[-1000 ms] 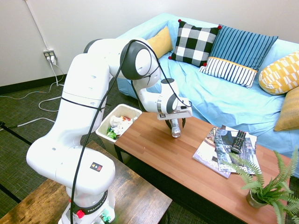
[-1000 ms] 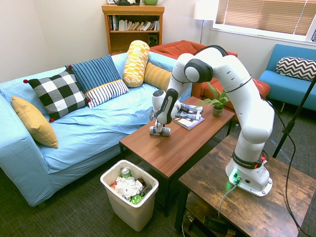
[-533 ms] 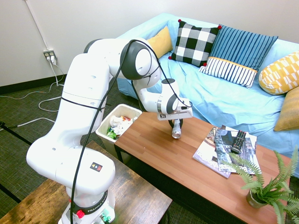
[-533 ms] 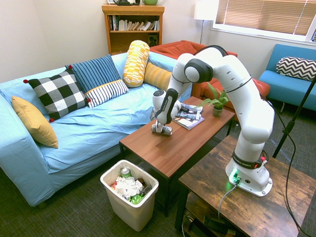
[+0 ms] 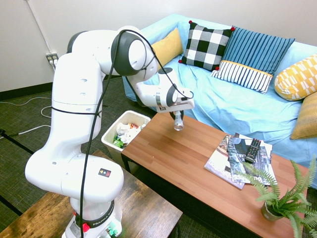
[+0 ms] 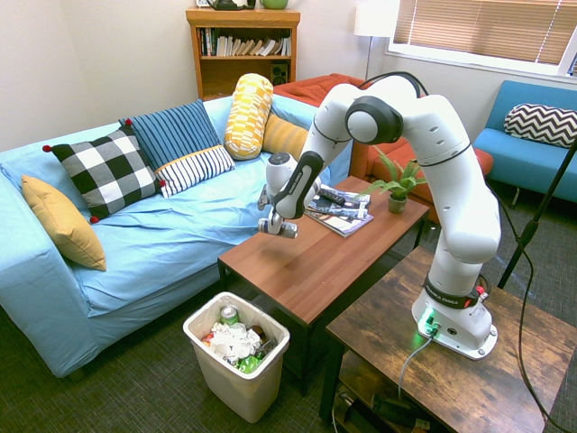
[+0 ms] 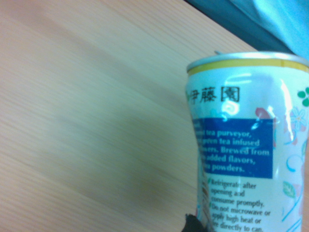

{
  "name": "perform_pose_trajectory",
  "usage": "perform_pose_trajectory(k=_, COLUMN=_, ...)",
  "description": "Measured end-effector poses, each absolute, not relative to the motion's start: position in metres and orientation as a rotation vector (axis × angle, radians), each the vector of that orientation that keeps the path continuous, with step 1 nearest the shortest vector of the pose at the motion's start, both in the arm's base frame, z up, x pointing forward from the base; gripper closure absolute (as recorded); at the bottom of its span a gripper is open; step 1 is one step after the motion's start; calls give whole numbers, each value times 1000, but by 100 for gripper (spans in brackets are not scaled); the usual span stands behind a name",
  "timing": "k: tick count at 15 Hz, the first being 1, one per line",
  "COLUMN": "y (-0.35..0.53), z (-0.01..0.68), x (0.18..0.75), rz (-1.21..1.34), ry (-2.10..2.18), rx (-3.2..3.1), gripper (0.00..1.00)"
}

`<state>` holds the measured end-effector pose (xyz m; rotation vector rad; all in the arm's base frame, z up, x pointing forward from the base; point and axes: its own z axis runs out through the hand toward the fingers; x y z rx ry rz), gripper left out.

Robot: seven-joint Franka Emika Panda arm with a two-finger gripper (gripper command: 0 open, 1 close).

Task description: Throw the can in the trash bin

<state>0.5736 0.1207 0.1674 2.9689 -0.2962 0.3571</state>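
Jaws clenched on the can (image 5: 178,120): you have it pinched around its middle by the gripper (image 5: 177,113), with the body lying sideways between the fingers and clear of the wooden coffee table (image 5: 198,168). You can see from the first exterior view that the can hangs over the table's end nearest the trash bin (image 5: 110,140), slightly tilted, its silvery end pointing toward the camera. In the second exterior view the gripper (image 6: 274,219) holds the can (image 6: 277,227) above the table (image 6: 306,271) corner on the sofa side, while the bin (image 6: 245,383) stands on the floor below and in front of that end of the table, well apart from the can. Your wrist view shows the can (image 7: 251,145) close up, white with a blue text panel, a yellow band under the silvery rim and small flower prints, with blurred wood grain behind it. You can make out the fingers themselves in the first exterior view; they are small and dark against the can, and closed in around it. Inside the bin you see crumpled white paper, green and red scraps and 1 other can top.
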Motion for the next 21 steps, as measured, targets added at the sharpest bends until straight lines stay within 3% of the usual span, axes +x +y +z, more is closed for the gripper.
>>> perform_pose_trajectory(k=7, y=290, z=113, x=515, rz=426, ry=-178, rx=2936, gripper=100)
perform_pose_trajectory(k=13, y=361, z=70, x=491, rz=443, ry=-82, rx=2892, gripper=100)
perform_pose_trajectory(k=14, y=365, z=68, x=491, rz=444, ry=-83, rx=2886, gripper=0)
perform_pose_trajectory(k=21, y=368, z=62, x=492, rz=440, ry=-91, rx=2873, gripper=0)
